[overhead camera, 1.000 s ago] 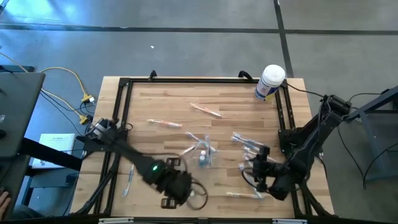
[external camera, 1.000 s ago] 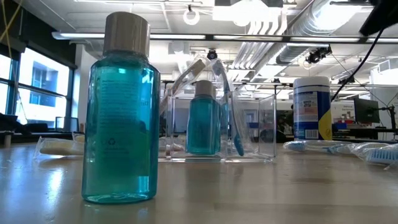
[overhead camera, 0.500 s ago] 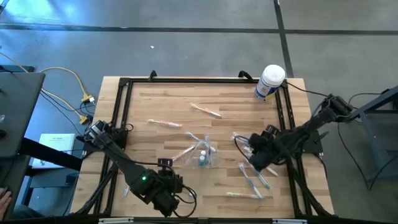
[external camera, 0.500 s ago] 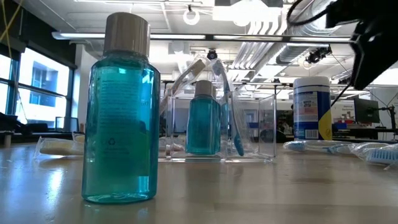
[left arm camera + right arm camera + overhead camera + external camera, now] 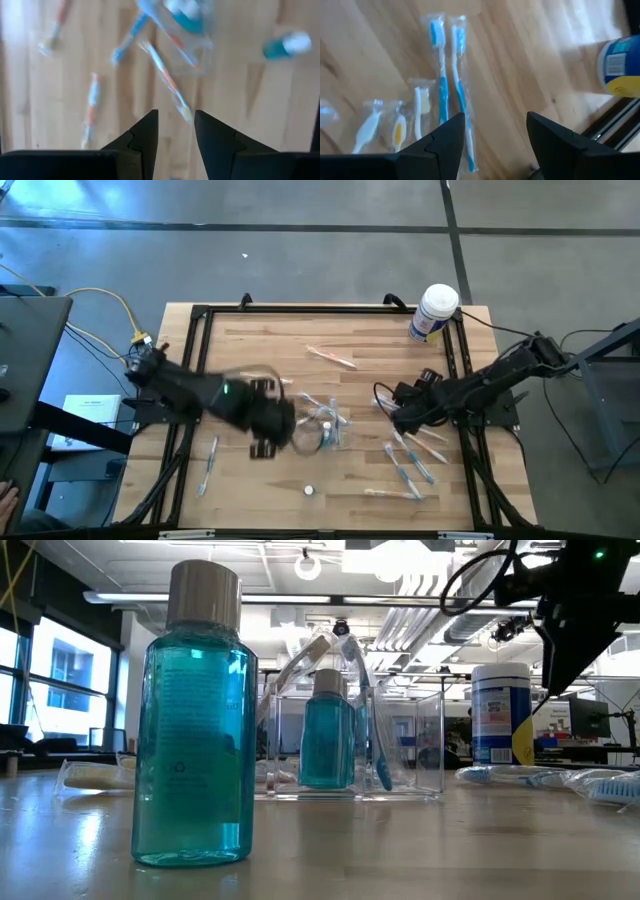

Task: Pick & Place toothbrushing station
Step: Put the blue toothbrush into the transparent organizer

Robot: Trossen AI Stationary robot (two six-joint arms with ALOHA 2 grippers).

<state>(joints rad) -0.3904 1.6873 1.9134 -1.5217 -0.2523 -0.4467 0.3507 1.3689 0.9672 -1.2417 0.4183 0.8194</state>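
Approach step: left gripper (image 5: 262, 420), open and empty, beside toothbrushing station (image 5: 325, 427) mid-table; next, go down to the wrapped toothbrush just left of it. Right gripper (image 5: 397, 412) open, waiting.

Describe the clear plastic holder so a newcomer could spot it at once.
On the wooden table, look near the middle, just beside the left gripper. There stands the small see-through plastic holder, with a teal bottle and toothbrushes inside; the wrapped toothbrushes around it lie flat.

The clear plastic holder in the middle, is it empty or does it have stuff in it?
Not empty. The clear holder contains a small teal bottle and leaning toothbrushes.
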